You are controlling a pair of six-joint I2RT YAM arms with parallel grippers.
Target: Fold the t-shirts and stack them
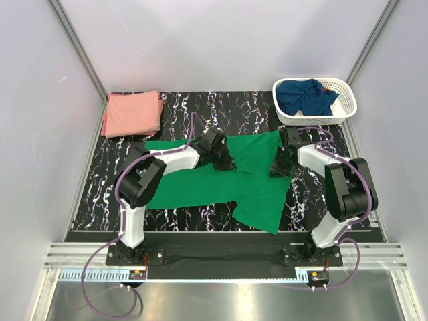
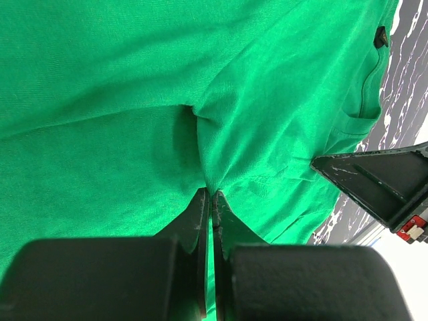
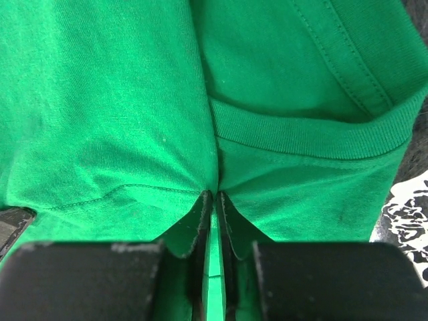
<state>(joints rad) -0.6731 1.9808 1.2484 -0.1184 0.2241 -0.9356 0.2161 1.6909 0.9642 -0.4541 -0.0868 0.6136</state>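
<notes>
My left gripper (image 1: 224, 162) and right gripper (image 1: 278, 168) each pinch the green shirt (image 1: 200, 190) tight, right one just beside the collar (image 3: 314, 137), ready to lift a fold

In the top view the left arm (image 1: 144, 180) rises from its base at 7 o'clock, bends at the elbow and reaches toward 3 o'clock. The right arm (image 1: 344, 184) rises from 5 o'clock and folds back toward 9 o'clock. The left gripper (image 1: 226, 162) and right gripper (image 1: 279, 167) sit near each other at centre, each with jaws pinched tight on a fold of the green t-shirt (image 1: 254, 184).
</notes>
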